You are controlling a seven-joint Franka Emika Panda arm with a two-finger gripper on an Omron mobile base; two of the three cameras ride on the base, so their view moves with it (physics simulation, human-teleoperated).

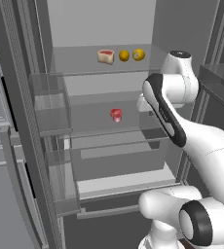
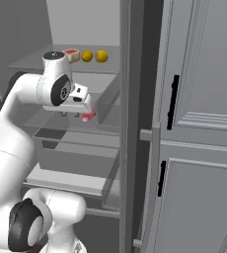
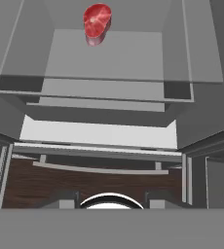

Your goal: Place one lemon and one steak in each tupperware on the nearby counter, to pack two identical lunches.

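Inside an open fridge, the top shelf holds a tan-rimmed steak (image 1: 105,56) (image 2: 71,54) with two lemons to its right, one (image 1: 124,55) (image 2: 87,56) beside the other (image 1: 139,54) (image 2: 101,56). A smaller bright red steak (image 1: 116,115) (image 2: 89,116) (image 3: 98,22) lies on the glass shelf below. My gripper (image 2: 72,114) (image 3: 111,200) hovers over that shelf's front, short of the red steak, its fingertips apart with nothing between them. The tupperware and the counter are out of view.
Clear door bins (image 1: 48,104) stand at the fridge's left. The fridge's open right door rises close to the arm's right, with grey cabinet fronts and black handles (image 2: 173,101) beyond. Below the shelves sits a white drawer ledge (image 1: 128,182) (image 3: 99,133).
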